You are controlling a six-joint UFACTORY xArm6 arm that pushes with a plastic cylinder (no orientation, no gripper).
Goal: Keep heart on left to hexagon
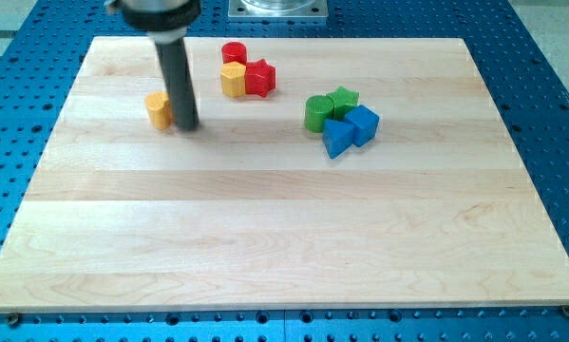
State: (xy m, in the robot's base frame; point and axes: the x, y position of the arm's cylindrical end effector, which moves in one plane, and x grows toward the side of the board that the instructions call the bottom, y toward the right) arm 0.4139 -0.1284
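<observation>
A yellow heart block [157, 109] lies at the upper left of the wooden board [284, 237]. My tip [187, 125] rests on the board just to the right of the heart, touching or nearly touching it. A yellow hexagon block [233, 80] sits further right, near the view's top, pressed against a red cylinder [234, 52] above it and a red star block [259, 78] on its right. The heart is left of the hexagon, with my rod between them.
A cluster sits right of centre: a green cylinder [317, 112], a green star block [343, 99], a blue block [337, 137] and a blue cube [363, 124]. A blue perforated table [550, 95] surrounds the board.
</observation>
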